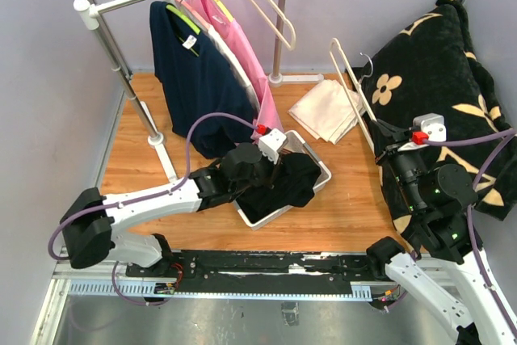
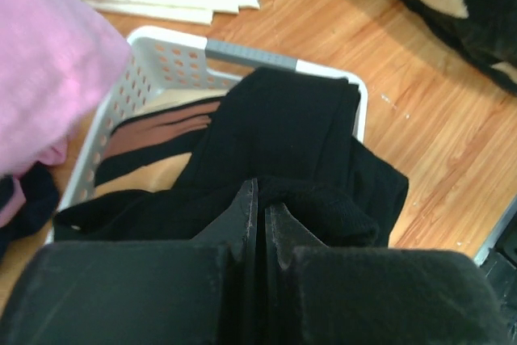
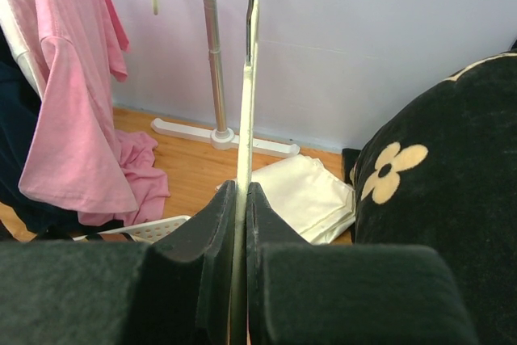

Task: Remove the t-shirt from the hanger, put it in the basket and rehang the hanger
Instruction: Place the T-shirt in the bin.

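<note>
1. The black t-shirt (image 1: 295, 179) is lying bunched in the white basket (image 2: 250, 54), spilling over its rim.
2. The left gripper (image 2: 260, 212) is pinching a fold of it, jaws closed.
3. The right gripper (image 3: 240, 199) is clamping the cream hanger (image 3: 245, 135) upright.

The wooden surface (image 1: 347, 208) carries a white perforated basket (image 1: 267, 220) at front centre, a folded cream cloth (image 1: 327, 111) behind it, the clothes rack's feet (image 1: 165, 161) at left and rear, and a black floral blanket (image 1: 436, 86) at right.
</note>
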Controlling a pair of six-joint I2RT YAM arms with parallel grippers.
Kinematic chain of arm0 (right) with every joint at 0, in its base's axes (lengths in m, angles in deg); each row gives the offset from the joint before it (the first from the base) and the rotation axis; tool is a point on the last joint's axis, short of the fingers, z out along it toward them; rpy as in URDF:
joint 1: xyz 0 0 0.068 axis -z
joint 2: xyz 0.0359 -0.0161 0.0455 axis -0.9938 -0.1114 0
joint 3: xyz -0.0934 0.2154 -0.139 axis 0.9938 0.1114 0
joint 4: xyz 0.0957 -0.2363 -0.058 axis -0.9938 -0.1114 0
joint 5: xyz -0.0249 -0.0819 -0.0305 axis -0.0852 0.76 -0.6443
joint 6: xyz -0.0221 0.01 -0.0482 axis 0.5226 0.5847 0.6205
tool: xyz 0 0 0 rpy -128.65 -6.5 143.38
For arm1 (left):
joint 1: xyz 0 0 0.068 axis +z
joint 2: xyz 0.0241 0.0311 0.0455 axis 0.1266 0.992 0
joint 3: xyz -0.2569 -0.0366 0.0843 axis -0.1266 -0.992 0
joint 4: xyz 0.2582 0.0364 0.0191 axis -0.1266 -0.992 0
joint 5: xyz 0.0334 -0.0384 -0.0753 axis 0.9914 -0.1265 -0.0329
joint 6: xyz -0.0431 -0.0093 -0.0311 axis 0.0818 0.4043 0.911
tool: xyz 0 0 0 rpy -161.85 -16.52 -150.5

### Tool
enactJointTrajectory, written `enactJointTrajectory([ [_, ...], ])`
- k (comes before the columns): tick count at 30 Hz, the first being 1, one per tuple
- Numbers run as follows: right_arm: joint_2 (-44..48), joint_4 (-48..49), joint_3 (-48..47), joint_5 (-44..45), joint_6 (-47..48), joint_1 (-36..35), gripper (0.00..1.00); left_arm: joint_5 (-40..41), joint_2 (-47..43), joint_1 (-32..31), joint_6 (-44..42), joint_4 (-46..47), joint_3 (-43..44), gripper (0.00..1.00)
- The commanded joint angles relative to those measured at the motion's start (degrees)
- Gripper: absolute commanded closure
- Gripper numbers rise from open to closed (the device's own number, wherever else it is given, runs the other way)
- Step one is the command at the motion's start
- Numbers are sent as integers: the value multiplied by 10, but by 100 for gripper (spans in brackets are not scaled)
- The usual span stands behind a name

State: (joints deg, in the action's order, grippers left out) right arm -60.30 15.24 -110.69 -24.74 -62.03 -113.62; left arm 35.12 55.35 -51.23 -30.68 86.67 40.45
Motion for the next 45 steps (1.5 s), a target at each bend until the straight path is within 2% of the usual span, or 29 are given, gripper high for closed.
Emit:
enactJointTrajectory([
  [1, 3, 34, -5, 3, 2, -9, 99, 4, 28, -6, 19, 80, -30, 99],
  [9, 8, 34, -6, -10, 2, -9, 99, 11, 127, -6, 47, 136, -60, 100],
  [16, 16, 35, -11, -58, 3, -9, 99, 25, 210, -5, 81, 145, -56, 100],
  [22, 20, 49, -11, -97, 0, -9, 99, 38, 229, -4, 98, 127, -48, 100],
  [26, 16, 62, -14, -113, -6, -9, 99, 43, 206, -4, 88, 102, -34, 99],
  [29, 6, 64, -20, -108, -10, -9, 99, 39, 177, -5, 75, 81, -20, 85],
  [33, -8, 61, -29, -92, -14, -9, 99, 37, 132, -5, 63, 58, -10, 52],
  [35, -13, 61, -31, -85, -15, -9, 99, 35, 107, -7, 58, 56, -10, 43],
  [42, -26, 67, -40, -41, -28, -9, 99, 7, 17, -8, 46, 52, -11, 31],
  [45, -23, 86, -39, -39, -26, -9, 99, -6, -13, -8, 43, 55, -13, 30],
])
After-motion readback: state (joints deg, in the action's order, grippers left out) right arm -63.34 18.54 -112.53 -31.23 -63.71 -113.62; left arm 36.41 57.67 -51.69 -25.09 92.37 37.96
